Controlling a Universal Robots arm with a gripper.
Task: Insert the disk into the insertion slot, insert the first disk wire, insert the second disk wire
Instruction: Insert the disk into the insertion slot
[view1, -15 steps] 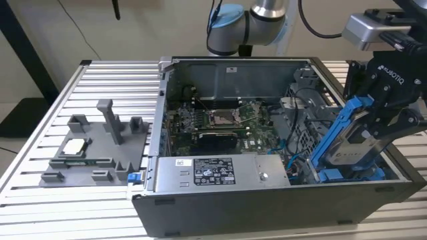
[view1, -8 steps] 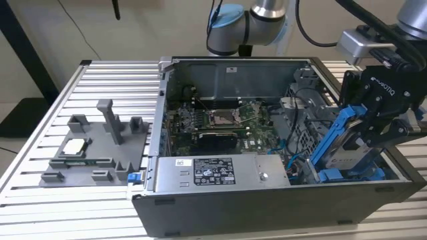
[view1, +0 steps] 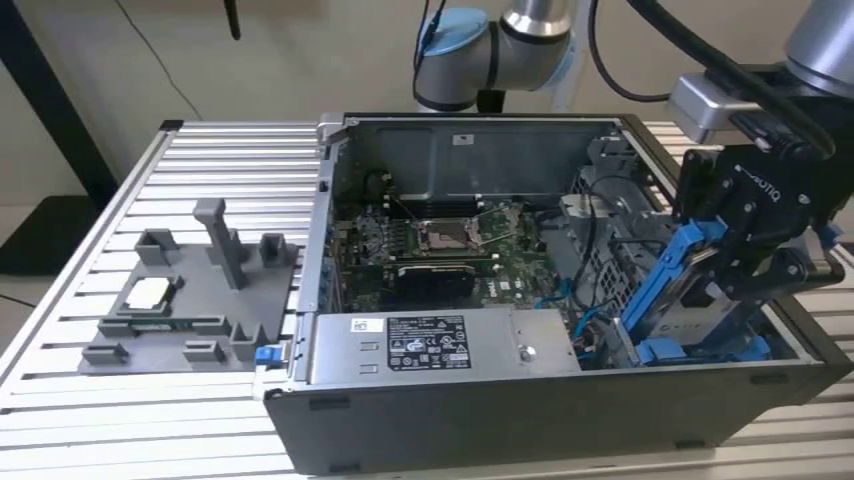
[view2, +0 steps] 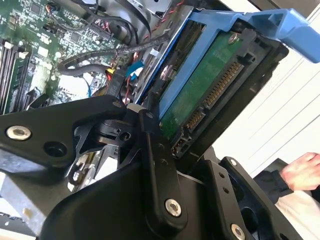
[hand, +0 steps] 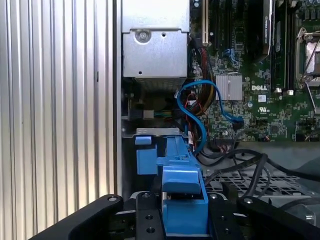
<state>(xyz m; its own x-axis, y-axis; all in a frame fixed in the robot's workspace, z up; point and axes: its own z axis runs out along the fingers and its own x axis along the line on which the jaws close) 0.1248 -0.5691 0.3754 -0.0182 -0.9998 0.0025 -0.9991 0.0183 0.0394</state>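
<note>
My gripper (view1: 742, 262) is shut on the disk (view1: 678, 300), a silver drive in a bright blue carrier frame. It holds the disk steeply tilted over the case's front corner on the exterior view's right. The disk's lower end reaches down to the insertion slot (view1: 727, 350), a dark metal bay with blue tabs. In the second wrist view the disk's green circuit board and connector (view2: 205, 85) lie between the black fingers (view2: 152, 150). In the first wrist view the blue carrier (hand: 182, 192) points toward the slot's edge (hand: 150, 132). A blue wire (hand: 200, 102) and black wires (hand: 250, 165) lie loose beside the bay.
The open computer case holds a motherboard (view1: 441, 240) and a grey labelled power-supply box (view1: 427, 345). A grey fixture tray (view1: 187, 300) sits on the slatted table (view1: 200, 170) at the exterior view's left. A person's hand (view2: 302, 167) appears beyond the case.
</note>
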